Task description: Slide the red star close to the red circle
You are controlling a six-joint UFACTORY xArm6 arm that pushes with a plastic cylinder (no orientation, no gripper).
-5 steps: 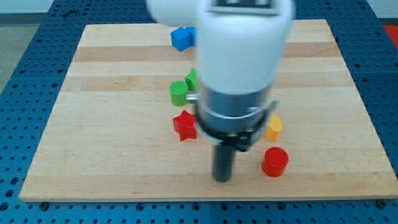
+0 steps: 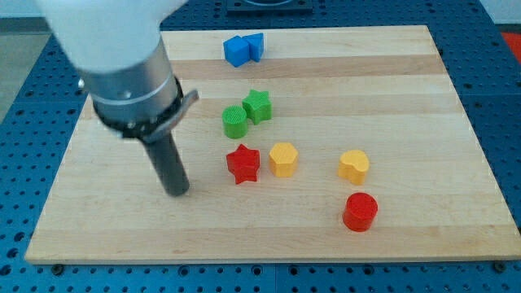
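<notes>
On the wooden board (image 2: 407,98), my tip (image 2: 177,192) left of red star (image 2: 242,164).

**Lighting and picture quality, single camera view**

Bright, even, diffuse light from overhead. Shadows are soft and short: a faint dark patch on the wooden board (image 2: 423,106) at the foot of my tip (image 2: 177,192), and thin dark rims under the blocks off to the view's right of it. Mild sheen on the red circle (image 2: 360,211) top; no harsh glare. The white arm housing (image 2: 102,37) above my tip is blurred and near overexposed. The blocks are in reasonable focus. Board edges look straight.
</notes>
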